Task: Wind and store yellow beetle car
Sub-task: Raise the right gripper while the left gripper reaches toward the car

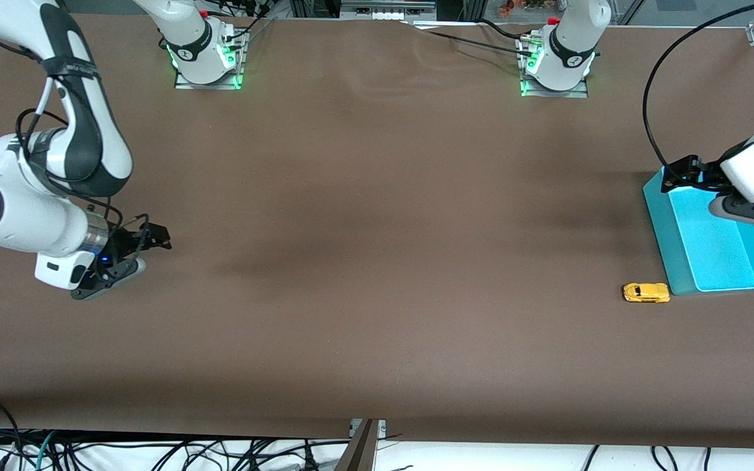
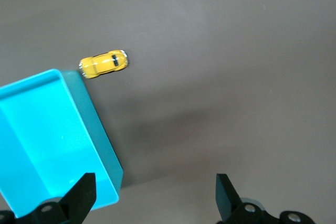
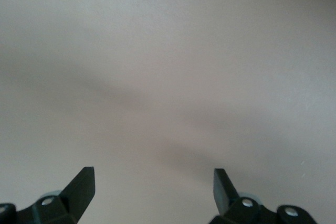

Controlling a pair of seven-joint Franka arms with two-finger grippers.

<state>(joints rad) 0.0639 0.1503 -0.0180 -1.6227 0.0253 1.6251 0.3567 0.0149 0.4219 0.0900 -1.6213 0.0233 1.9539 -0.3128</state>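
Brown cloth covers the table [image 1: 377, 261], w/ little on it. Going across the front view from the right arm's end: right gripper [image 1: 154, 239] hangs well above bare cloth, well apart from everything else; jaws spread as wide as they go, nothing between them. Its wrist view confirms it: both fingertips [image 3: 84, 179] apart, only cloth under them. That arm is moving.

Mid-table: nothing to note.

Toward the left arm's end: yellow beetle car [image 1: 646, 292] sits on the cloth on its wheels, just beside the corner of the teal bin [image 1: 671, 248], close enough that I can't tell if they touch. Bin is open-topped and looks empty. Left gripper [image 1: 678, 171] hangs over the bin's rim, also fully spread and holding nothing. From its wrist cam the car [image 2: 104, 63] lies ahead of the fingertips [image 2: 84, 187], off past the bin's corner [image 2: 58, 74], not between the jaws.

Step in hand, as I judge it: the very start; car not yet picked, not wound, not stored. Next move prob. for the left arm, being closest: shift off the bin until the car is centred under the jaws, turn wrist so fingers straddle the narrow body, drop, close. Car is tiny vs. the fingers and sits hard by the bin wall, so one finger needs room there w/o knocking the bin.
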